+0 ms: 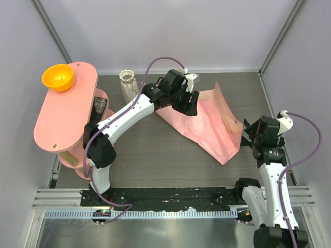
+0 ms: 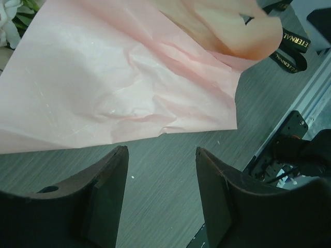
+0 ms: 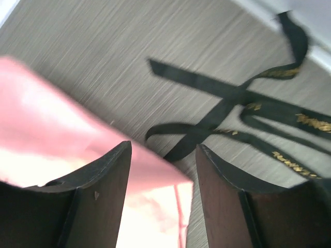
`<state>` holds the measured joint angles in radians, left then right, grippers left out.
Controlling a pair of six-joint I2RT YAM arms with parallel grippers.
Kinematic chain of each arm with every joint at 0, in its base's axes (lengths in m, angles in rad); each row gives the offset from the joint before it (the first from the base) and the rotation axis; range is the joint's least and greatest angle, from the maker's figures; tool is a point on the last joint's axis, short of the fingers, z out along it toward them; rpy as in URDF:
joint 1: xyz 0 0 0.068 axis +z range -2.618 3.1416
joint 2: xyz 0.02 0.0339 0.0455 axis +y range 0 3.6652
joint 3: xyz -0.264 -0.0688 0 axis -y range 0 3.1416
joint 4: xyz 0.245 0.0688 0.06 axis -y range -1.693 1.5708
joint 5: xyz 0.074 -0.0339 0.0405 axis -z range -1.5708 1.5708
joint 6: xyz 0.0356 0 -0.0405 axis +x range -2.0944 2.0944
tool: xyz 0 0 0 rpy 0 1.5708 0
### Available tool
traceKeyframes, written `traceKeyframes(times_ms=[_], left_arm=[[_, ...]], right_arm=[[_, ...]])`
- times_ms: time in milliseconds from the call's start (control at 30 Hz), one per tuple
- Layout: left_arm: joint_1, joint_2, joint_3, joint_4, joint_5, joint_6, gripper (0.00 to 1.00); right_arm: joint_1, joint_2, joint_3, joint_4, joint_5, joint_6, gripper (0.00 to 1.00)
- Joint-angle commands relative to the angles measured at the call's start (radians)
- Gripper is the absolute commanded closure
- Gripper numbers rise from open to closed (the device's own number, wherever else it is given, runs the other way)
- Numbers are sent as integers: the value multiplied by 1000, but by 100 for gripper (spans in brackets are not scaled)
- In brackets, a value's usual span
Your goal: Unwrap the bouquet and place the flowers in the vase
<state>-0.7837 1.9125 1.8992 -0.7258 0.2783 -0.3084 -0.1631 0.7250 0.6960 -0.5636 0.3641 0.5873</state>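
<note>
A large sheet of salmon-pink wrapping paper (image 1: pixel 207 129) lies crumpled and partly unfolded on the grey wood-grain table (image 1: pixel 155 155), running from the far middle toward the right edge. The bunch it wraps is almost wholly hidden. In the left wrist view only a pale bloom with green leaves (image 2: pixel 9 20) shows at one edge of the sheet.

The left gripper (image 2: pixel 161 155) hangs over the far end of the paper. Its fingers are spread well apart with nothing between them, and bare table shows in the gap.

The right gripper (image 3: pixel 164 150) sits at the right edge of the table, over the sheet's near-right corner. Its fingers are also spread. A corner of the pink paper lies below the gap, but neither finger visibly presses it.

A black ribbon with gold lettering (image 3: pixel 232 103) lies loose on the table just beside that corner.

The small white ribbed ceramic vase (image 1: pixel 128 82) stands upright near the far edge, left of the paper and apart from it.

A pink oval two-tier stand (image 1: pixel 62 116) occupies the far-left corner, with an orange bowl (image 1: pixel 58 77) on its top.
</note>
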Motion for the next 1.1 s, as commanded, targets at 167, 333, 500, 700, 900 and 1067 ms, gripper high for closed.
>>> traceKeyframes(times_ms=[167,333,500,700,900,1067], left_arm=[[-35,-27,6,11,-77,60,41],[-46,-27,-2,17,-86,69,41],[-124,-39,8,-24,-197,167,38],[-163,-53,-19,-14,-205,224,32],[-163,-50,-19,-6,-153,215,32],[-160,-58,-25,5,-120,199,32]], right_arm=[[345,-59,3,84,-67,-60,51],[387,117,-14,223,-115,-87,51],[271,534,183,229,-348,-135,29],[175,727,227,300,-352,-214,14],[59,804,189,442,-750,-193,18],[62,781,97,695,-1049,-62,33]])
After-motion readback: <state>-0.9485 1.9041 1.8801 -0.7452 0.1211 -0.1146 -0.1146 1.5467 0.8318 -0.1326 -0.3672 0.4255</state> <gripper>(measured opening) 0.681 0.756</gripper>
